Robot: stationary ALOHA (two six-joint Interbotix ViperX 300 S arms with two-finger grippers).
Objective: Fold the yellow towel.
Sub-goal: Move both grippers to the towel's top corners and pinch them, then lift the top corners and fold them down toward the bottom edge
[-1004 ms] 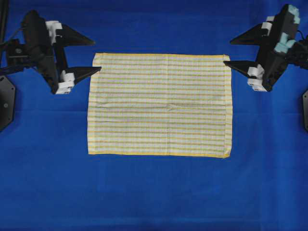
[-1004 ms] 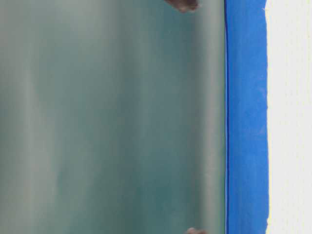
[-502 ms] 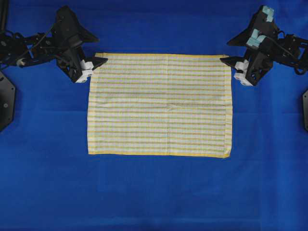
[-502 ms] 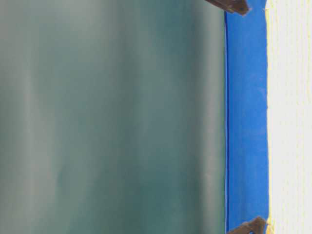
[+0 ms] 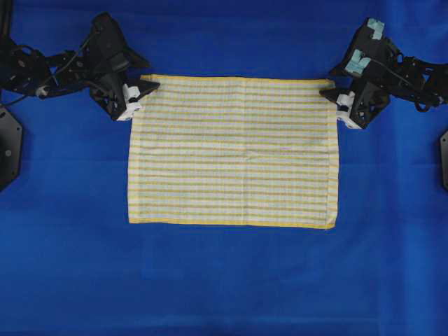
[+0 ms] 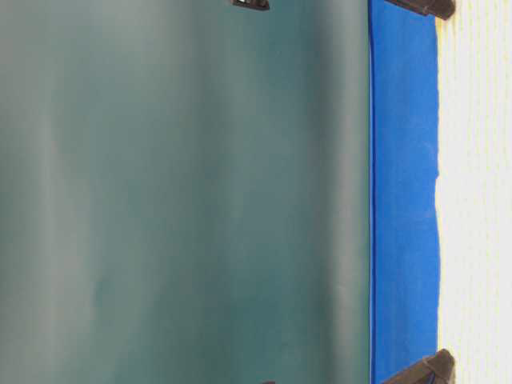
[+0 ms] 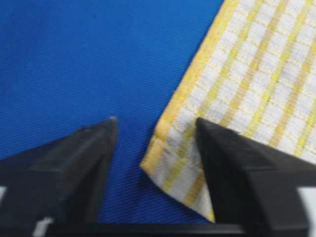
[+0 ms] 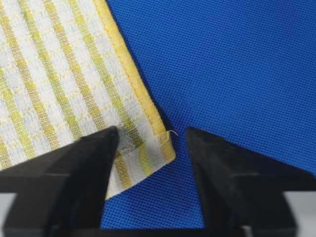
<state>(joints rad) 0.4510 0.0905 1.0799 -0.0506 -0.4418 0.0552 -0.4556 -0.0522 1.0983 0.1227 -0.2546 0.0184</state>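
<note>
The yellow towel (image 5: pixel 231 150) lies flat and unfolded on the blue table cover, its long sides running left to right. My left gripper (image 5: pixel 145 89) is at the towel's far left corner, and my right gripper (image 5: pixel 330 89) is at its far right corner. In the left wrist view the left gripper (image 7: pixel 156 121) is open, with the towel corner (image 7: pixel 173 165) between its fingers and against the right finger (image 7: pixel 237 168). In the right wrist view the right gripper (image 8: pixel 152 129) is open too, with the towel corner (image 8: pixel 148 148) against its left finger (image 8: pixel 74 173).
The blue table cover (image 5: pixel 224 280) spreads around the towel on all sides. Black base plates sit at the left edge (image 5: pixel 7 147) and the right edge (image 5: pixel 444 157). The table-level view is turned sideways and shows a teal wall (image 6: pixel 184 200) and the blue strip (image 6: pixel 404 200).
Both grippers have come down and inward onto the towel's far corners, and their jaws have narrowed around those corners. The towel's far edge now bulges slightly in the table-level view.
</note>
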